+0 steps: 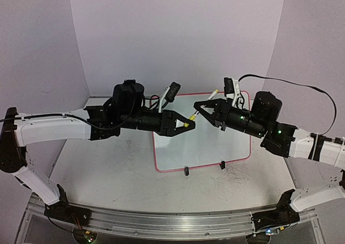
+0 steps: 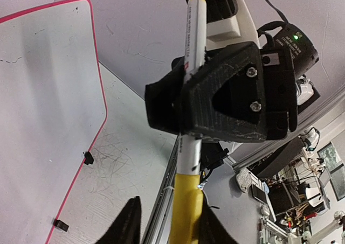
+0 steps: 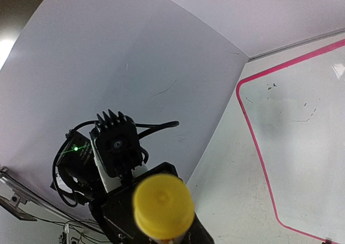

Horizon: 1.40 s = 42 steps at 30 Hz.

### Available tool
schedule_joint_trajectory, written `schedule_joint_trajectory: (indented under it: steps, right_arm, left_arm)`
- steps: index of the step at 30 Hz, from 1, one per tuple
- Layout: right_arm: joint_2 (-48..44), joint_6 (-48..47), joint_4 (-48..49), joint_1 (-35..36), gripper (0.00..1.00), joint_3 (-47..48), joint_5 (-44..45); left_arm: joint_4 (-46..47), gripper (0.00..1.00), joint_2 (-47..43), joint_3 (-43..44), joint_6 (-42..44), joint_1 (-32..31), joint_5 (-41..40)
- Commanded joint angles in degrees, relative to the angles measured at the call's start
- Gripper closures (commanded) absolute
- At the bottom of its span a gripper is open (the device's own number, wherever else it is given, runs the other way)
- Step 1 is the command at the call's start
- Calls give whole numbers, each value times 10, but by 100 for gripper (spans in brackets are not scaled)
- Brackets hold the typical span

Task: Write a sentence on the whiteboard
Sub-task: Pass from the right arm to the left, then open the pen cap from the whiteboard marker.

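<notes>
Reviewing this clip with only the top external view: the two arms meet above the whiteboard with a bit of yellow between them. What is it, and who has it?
Observer: A marker, white barrel with yellow at both ends. In the left wrist view the right gripper is clamped round the barrel.
Operator: And the left one?
Observer: The left gripper straddles the yellow cap; a gap shows beside one of its fingers, so it isn't clamped.
Operator: Any writing on the board?
Observer: The right wrist view shows the whiteboard corner with only small dark specks, no readable line.
</notes>
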Motion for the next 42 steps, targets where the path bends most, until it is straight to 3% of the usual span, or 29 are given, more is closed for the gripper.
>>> schedule_joint_trajectory:
  steps: [1, 7, 8, 13, 17, 21, 28, 35, 42]
  right_arm:
    - [-20, 5, 28, 0, 100, -7, -7]
    - [-22, -11, 23, -1, 99, -6, -14]
    - [-21, -23, 9, -2, 94, 1, -16]
    - [-4, -117, -156, -26, 48, 73, -44]
    - [14, -186, -224, -72, 14, 110, -168]
    - [22, -260, -291, -97, 2, 139, -224]
    - [61, -394, -380, -98, 5, 183, -283]
    - [97, -439, -391, -98, 35, 198, -361]
    - [120, -448, -391, -98, 51, 197, -421]
  left_arm:
    - [23, 78, -17, 25, 11, 4, -6]
    - [22, 100, -24, 19, 24, 4, -9]
    - [20, 100, -27, 16, 32, 4, -11]
    - [-34, 100, -44, 9, 85, 4, -3]
    - [-107, 100, -42, 28, 124, 4, 9]
    - [-132, 100, -45, 30, 142, 4, 18]
    - [-143, 100, -40, 30, 150, 4, 63]
    - [-156, 100, -32, 31, 153, 4, 96]
    - [-158, 100, -27, 29, 151, 4, 106]
